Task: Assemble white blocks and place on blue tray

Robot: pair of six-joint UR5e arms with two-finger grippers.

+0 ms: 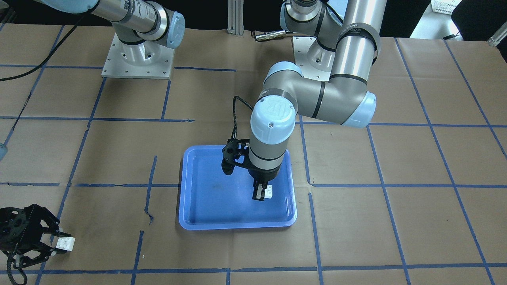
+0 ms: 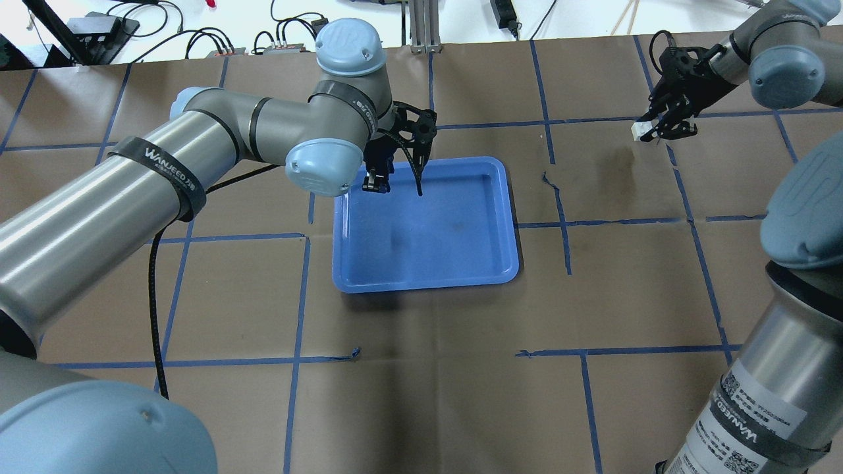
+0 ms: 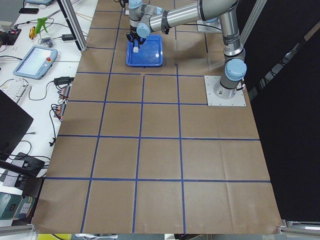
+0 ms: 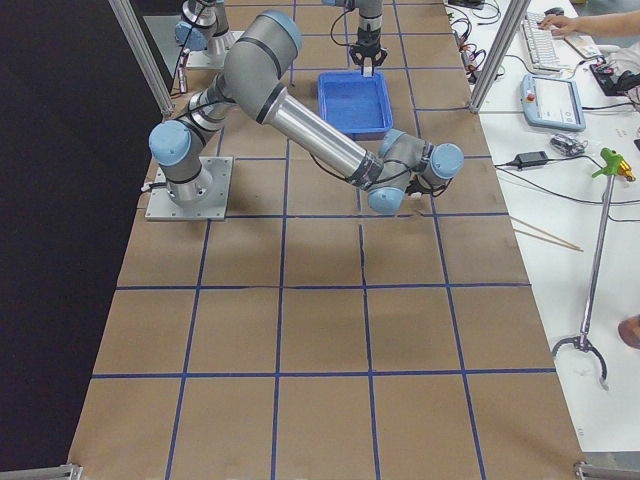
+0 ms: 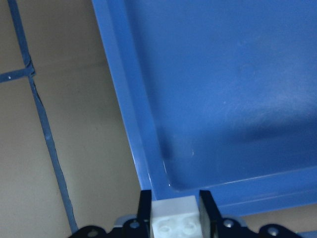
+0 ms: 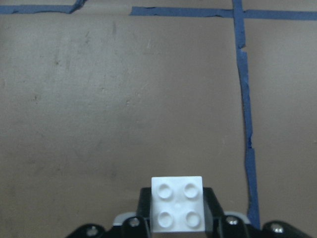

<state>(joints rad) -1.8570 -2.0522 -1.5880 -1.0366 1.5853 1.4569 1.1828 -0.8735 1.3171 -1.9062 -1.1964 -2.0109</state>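
Note:
The blue tray (image 1: 206, 206) lies mid-table, also in the overhead view (image 2: 448, 237). My left gripper (image 1: 260, 194) is shut on a white block (image 1: 269, 191) and holds it over the tray, near one end. In the left wrist view that block (image 5: 173, 218) sits between the fingers, just off the tray's corner (image 5: 148, 163). My right gripper (image 1: 55, 243) is shut on the second white block (image 1: 65, 243), far from the tray, low over the brown paper. That block shows studs-up in the right wrist view (image 6: 177, 203) and in the overhead view (image 2: 637, 130).
Brown paper with a grid of blue tape lines (image 2: 560, 217) covers the table. Both arm bases (image 1: 136, 55) stand at the table's robot side. The left arm's black cable (image 2: 158, 316) hangs over the paper. Nothing else lies in the tray.

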